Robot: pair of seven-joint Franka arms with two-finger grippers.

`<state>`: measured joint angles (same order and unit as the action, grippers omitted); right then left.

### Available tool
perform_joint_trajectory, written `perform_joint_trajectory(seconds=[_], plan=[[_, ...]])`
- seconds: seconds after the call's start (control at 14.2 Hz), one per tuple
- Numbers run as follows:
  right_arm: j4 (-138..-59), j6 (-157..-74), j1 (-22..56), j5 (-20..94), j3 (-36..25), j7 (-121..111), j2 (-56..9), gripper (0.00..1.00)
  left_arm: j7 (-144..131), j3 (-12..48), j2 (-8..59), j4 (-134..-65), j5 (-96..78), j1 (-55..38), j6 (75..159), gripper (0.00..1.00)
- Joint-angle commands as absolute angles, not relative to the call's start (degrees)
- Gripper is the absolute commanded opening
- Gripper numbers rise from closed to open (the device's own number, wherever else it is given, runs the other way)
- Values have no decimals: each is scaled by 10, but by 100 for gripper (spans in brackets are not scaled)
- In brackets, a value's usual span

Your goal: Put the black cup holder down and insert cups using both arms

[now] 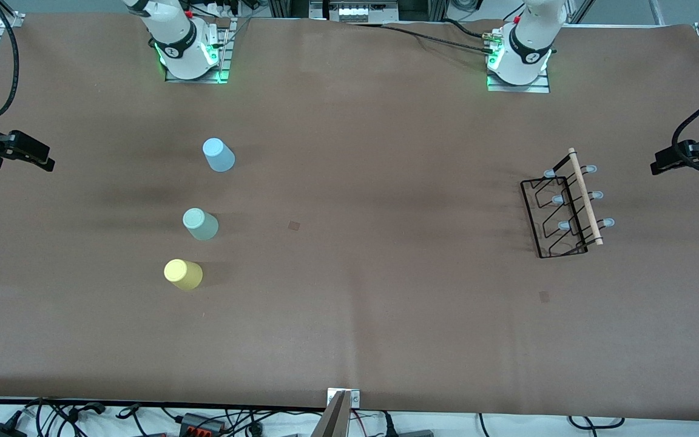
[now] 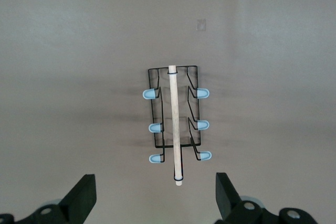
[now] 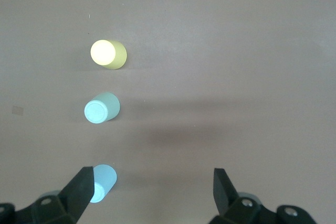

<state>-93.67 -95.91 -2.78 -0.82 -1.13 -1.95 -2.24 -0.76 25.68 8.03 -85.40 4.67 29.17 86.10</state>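
The black cup holder (image 1: 559, 209) stands on the brown table toward the left arm's end, its wooden rod handle (image 2: 175, 124) on top and its pale-tipped prongs sticking out both sides. Three cups stand in a row toward the right arm's end: light blue (image 1: 219, 155), pale green (image 1: 201, 223), yellow (image 1: 183, 274). High above the holder hangs my left gripper (image 2: 155, 179), open and empty. My right gripper (image 3: 152, 172) is open and empty too, high over the blue cup (image 3: 102, 182), with the green cup (image 3: 102, 108) and yellow cup (image 3: 108, 54) also under it.
The two arm bases (image 1: 189, 48) (image 1: 519, 54) stand along the table edge farthest from the front camera. Cables and plugs (image 1: 204, 419) lie along the nearest edge. Two small marks (image 1: 294, 225) (image 1: 544, 296) show on the table cover.
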Motion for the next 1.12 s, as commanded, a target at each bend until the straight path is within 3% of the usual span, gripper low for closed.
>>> perform_joint_trajectory(seconds=[0.0,0.28,0.56,0.91,1.05], plan=[[-951,-961,-33,-9,-5,-25,-11,100,-9,258,90,-838,40,294,860,100],[-946,-974,-19,-9,-5,-19,-47,100,-9,254,131,-838,45,295,860,100],[-947,-1004,22,-4,-5,21,-123,100,-10,252,238,-841,47,299,939,100],[-951,-1042,54,-3,-4,54,-212,100,-25,254,254,-858,65,277,970,100],[-953,-1062,69,-3,-4,87,-237,100,-142,256,254,-900,105,267,1009,100]])
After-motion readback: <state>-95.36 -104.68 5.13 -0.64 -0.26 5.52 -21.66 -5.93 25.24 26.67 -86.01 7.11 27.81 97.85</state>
